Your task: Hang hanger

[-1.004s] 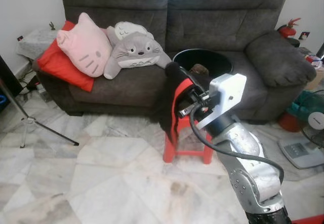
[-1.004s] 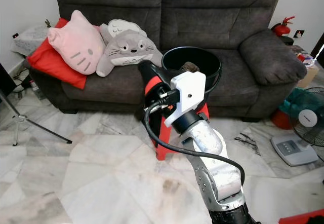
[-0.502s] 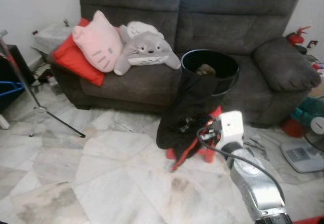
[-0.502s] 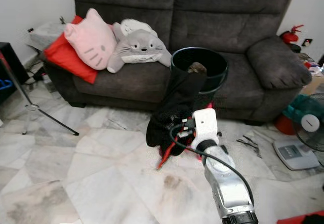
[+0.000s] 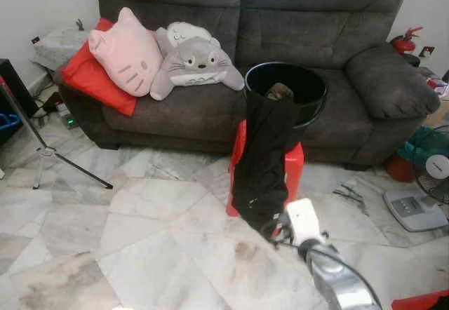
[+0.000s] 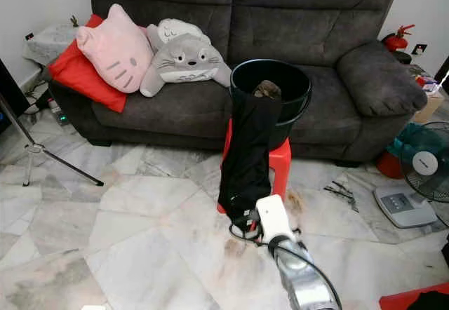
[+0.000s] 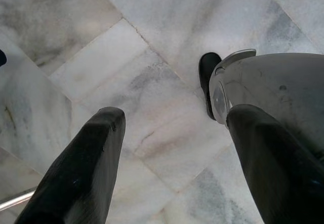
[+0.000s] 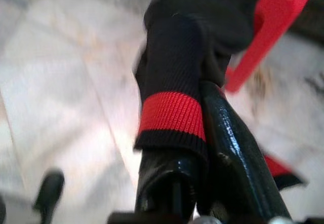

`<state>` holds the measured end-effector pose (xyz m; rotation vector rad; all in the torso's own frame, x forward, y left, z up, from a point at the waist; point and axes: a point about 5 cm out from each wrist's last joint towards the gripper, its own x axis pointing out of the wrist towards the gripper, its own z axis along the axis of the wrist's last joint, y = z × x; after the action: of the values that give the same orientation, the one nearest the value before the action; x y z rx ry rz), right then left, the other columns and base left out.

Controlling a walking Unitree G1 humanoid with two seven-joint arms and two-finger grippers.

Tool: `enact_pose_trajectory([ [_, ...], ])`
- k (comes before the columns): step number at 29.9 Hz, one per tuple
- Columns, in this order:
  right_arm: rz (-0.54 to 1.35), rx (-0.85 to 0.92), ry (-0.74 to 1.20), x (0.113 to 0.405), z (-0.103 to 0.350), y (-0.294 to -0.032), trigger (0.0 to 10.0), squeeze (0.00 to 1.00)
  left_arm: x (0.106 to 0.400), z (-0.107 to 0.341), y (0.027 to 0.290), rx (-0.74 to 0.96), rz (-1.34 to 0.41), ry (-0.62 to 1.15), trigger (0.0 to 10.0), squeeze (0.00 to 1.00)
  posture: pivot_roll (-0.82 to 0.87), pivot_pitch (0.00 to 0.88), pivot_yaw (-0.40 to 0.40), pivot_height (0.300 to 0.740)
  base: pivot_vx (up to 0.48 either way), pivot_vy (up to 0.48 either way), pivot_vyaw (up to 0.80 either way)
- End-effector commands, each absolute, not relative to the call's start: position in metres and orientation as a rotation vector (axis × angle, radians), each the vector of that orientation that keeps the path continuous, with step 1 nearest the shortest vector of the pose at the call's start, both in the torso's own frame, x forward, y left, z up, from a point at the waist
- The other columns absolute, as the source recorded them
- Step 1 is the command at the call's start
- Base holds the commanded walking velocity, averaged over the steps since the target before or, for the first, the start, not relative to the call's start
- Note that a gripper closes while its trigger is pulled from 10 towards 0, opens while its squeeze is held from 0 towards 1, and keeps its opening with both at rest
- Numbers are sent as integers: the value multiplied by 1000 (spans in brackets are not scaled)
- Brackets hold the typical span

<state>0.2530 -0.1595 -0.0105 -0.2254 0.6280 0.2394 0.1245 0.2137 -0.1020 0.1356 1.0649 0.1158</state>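
Looking down from the left eye view: right gripper point(image 5: 275, 227) low over the marble floor point(image 5: 140, 226), jaws buried in the bottom hem of a black garment point(image 5: 264, 163) that runs up and away from them to the rim of a black bucket point(image 5: 286, 85) on a red stool point(image 5: 293, 170), itself in front of a grey sofa point(image 5: 316, 36). No hanger distinguishable; presumably hidden inside the cloth or the bucket, cannot tell which. Off to the far left of the jaws, a pink cushion point(image 5: 126, 54), a grey plush point(image 5: 193, 61) and a tripod leg point(image 5: 70, 170). Same layout from the right eye view, garment point(image 6: 247, 149) draped from bucket to jaws, a fan point(image 6: 428, 163) away to their right. From the left wrist view: left gripper point(image 7: 172, 148) hanging idle, jaws spread wide with nothing between, only floor tiles and a robot foot point(image 7: 208, 77) below. From the right wrist view, blurred: right fingers point(image 8: 233, 148) clenched on a black knit cuff point(image 8: 174, 112) with a red band, stool edge just beyond. Judged step: drawing the garment out of the bucket, hanging not yet begun. Next move likely calls for lifting the cloth clear of the rim without tipping bucket or stool, then finding a rail.
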Motion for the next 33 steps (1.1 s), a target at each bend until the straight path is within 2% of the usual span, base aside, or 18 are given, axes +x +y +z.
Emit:
enact_pose_trajectory([
  [1, 229, -257, 680, 245, -22, -166, 10000, 0, 121, -103, 214, 156, 96, 1087, 10000, 0, -47, 0, -14, 740, 0, 0, 0],
  [6, 150, -300, 799, 221, -49, -185, 10000, 0, 121, -103, 213, 156, 93, 1087, 10000, 0, -48, 0, -14, 740, 0, 0, 0],
  [11, 173, -305, 888, 199, -66, -185, 10000, 0, 121, -104, 213, 159, 90, 1089, 10000, 0, -51, 0, -13, 740, 0, 0, 0],
  [16, 178, -306, 897, 195, -70, -185, 10000, 0, 121, -104, 213, 160, 89, 1090, 10000, 0, -48, 0, -11, 740, 0, 0, 0],
  [21, 104, -281, 718, 218, -52, -189, 10000, 0, 120, -103, 214, 161, 93, 1090, 10000, 0, -46, 0, -10, 740, 0, 0, 0],
  [22, 41, -196, 598, 235, -36, -190, 10000, 0, 120, -103, 215, 162, 95, 1089, 10000, 0, -49, 0, -8, 740, 0, 0, 0],
  [23, 41, -196, 598, 235, -36, -190, 10000, 0, 120, -103, 215, 162, 95, 1089, 10000, 0, -49, 0, -8, 740, 0, 0, 0],
  [24, -29, -96, 474, 253, -15, -193, 10000, 0, 120, -103, 215, 164, 96, 1088, 10000, 0, -48, 0, -6, 740, 0, 0, 0],
  [26, -56, -62, 423, 260, -6, -194, 10000, 0, 120, -103, 216, 165, 96, 1088, 10000, 0, -49, 0, -5, 740, 0, 0, 0],
  [27, -102, -37, 320, 272, 13, -198, 10000, 0, 121, -103, 216, 165, 96, 1087, 10000, 0, -49, 0, -5, 740, 0, 0, 0],
  [33, -200, -111, 17, 296, 77, -204, 10000, 0, 121, -103, 216, 166, 98, 1083, 10000, 0, -44, 0, -5, 740, 0, 0, 0],
])
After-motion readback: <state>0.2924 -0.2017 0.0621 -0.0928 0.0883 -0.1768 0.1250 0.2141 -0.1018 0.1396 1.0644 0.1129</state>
